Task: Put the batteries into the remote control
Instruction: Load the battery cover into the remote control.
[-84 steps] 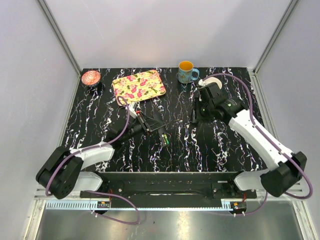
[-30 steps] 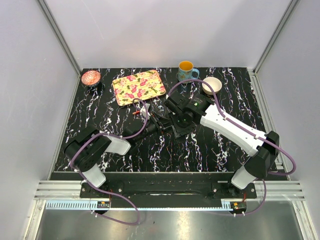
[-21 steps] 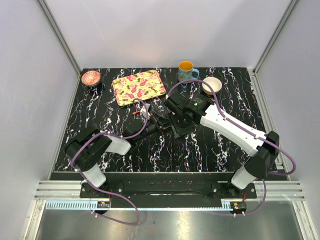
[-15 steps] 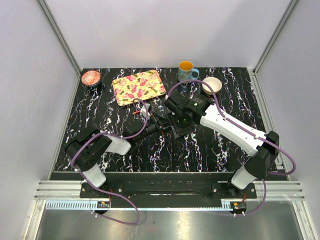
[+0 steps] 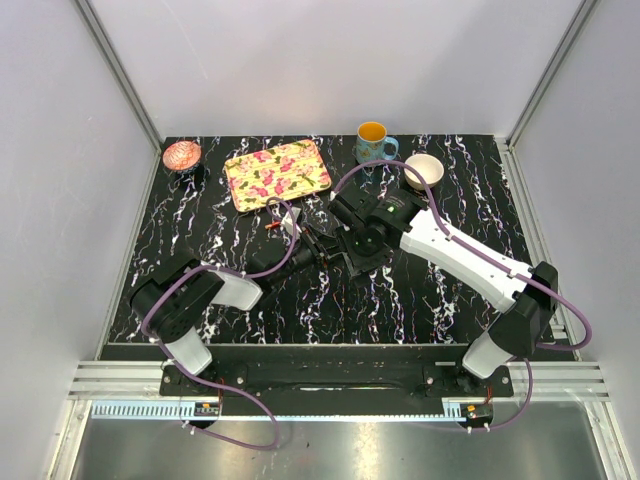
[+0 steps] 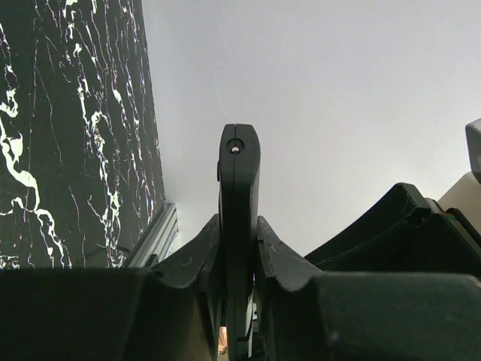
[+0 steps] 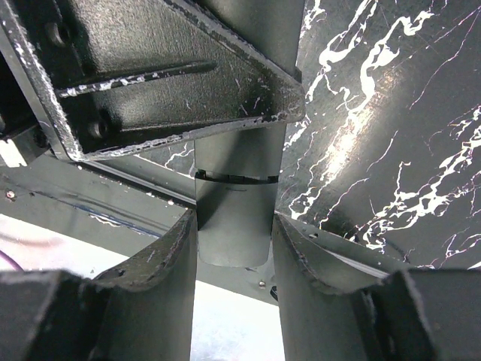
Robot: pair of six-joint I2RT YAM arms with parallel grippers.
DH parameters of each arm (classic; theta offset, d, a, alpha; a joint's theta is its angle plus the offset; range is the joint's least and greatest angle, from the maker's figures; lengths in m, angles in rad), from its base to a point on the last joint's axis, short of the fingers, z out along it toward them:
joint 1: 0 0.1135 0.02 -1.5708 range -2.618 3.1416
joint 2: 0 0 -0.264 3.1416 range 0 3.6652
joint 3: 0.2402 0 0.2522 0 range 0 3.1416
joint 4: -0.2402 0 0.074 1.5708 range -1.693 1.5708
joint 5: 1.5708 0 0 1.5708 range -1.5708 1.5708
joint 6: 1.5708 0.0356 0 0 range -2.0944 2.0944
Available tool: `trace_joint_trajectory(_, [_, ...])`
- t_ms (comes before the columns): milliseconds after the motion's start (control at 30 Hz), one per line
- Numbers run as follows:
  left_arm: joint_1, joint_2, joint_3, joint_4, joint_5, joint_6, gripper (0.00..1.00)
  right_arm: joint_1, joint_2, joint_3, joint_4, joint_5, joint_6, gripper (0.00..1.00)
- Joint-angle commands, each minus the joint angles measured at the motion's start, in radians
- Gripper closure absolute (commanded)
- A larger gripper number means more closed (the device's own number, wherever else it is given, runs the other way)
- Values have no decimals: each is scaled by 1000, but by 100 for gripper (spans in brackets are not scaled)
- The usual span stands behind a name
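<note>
Both arms converge centrally; left gripper and right gripper each clamp the one remote control (seen edge-on).

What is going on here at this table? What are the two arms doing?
The two arms meet over the middle of the table, and both hold the remote. The left gripper pinches it across its thin side. The right gripper clasps it across its width, near a seam in its body. No battery shows clearly in these views.
</note>
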Motion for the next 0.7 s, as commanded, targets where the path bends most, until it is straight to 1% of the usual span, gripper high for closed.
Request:
trace_joint_trajectory(0, [-15,-13,5,170,14,-32,100,9,9,5,22,-10,-23,96])
trace_joint_trajectory(33, [-14,-13,6,171,14,-34,100,9,5,5,27,-14,-24,93])
trace_joint_trajectory(100, [-14,-13,2,171,12,-34,100,7,0,5,30,-17,-23,91])
trace_joint_trajectory(200, [-15,-13,2,176,11,-35,100,7,-6,5,30,-14,-25,84])
trace_joint_trajectory(233, [-14,-13,0,178,9,-35,100,9,-6,5,30,-15,-21,80])
trace_joint_trajectory(467, [-14,-15,-3,173,8,-34,100,7,-17,8,25,-3,-15,65])
trace_joint_trajectory(667, [-14,-12,0,171,9,-35,100,9,-14,17,25,11,-14,61])
